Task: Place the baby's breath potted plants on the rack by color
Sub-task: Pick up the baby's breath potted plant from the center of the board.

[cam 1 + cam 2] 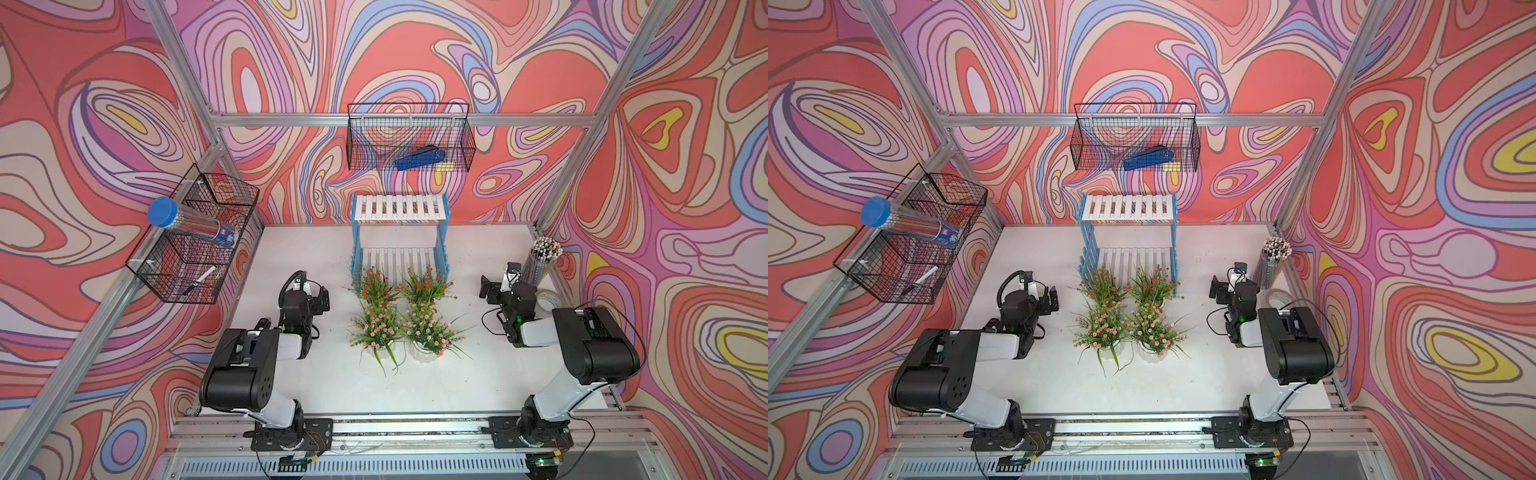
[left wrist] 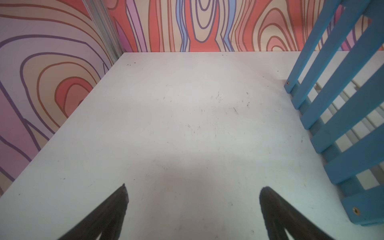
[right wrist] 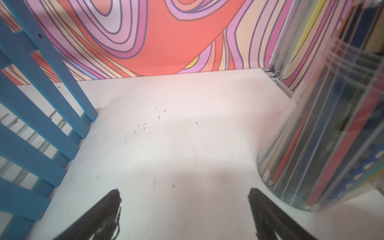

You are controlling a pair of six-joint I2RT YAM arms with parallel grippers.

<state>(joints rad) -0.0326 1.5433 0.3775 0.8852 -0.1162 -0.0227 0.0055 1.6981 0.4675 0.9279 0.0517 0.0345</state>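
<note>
Overall: scuffed white tabletop [image 1: 478,374], swirl-print walls [image 1: 104,124] (aluminium frame [image 1: 291,119]); left end effector [image 2: 193,188], right end effector [image 3: 184,191] spread.

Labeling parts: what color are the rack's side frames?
Blue side frames, clearest in left wrist view.

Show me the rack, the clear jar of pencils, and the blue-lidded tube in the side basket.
rack [image 1: 401,215]: in a top view, white upper shelf.
jar of pencils [image 1: 539,266]: in a top view, clear wall.
blue-lidded tube [image 1: 194,227]: in a top view, clear body.
</note>
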